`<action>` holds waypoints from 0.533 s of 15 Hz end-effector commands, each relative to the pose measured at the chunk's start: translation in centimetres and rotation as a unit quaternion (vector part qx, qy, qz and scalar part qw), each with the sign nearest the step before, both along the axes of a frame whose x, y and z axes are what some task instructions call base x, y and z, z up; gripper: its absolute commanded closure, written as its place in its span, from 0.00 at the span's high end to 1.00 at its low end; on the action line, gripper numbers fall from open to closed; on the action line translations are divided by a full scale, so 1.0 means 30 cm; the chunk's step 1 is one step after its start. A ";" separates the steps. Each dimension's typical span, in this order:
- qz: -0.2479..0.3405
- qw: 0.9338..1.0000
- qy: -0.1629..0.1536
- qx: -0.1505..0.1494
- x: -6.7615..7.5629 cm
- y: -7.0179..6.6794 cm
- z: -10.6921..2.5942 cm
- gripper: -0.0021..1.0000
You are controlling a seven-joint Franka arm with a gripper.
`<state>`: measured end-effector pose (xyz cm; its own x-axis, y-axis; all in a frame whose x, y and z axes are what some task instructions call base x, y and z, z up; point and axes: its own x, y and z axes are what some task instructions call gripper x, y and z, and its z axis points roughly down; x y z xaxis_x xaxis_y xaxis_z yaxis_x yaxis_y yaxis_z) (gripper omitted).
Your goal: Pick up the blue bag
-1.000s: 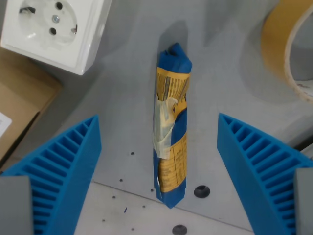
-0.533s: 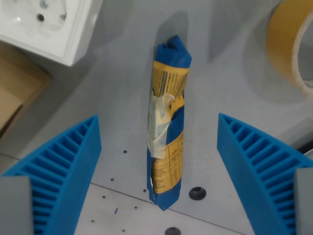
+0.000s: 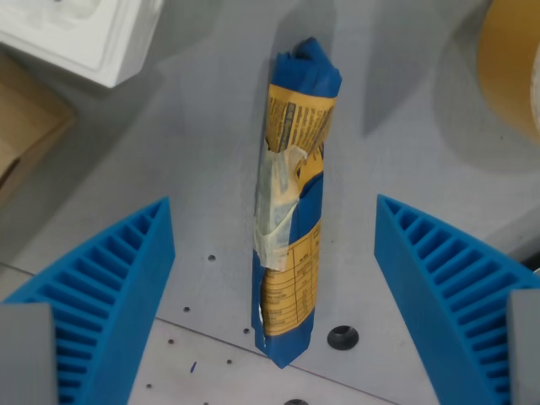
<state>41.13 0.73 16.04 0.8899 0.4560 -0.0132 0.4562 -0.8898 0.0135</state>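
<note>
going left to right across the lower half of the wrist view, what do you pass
left finger of the tool → blue bag lying between the fingers → small black hole in the table → right finger of the tool

wrist cam, looks down, close to table (image 3: pixel 405 169)

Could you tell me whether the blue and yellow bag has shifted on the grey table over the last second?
No. The blue and yellow bag keeps its place beside the black hole in the grey table; only the camera has descended.
</note>
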 end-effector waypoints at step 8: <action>0.018 0.999 -0.044 -0.007 -0.005 -0.020 -0.031 1.00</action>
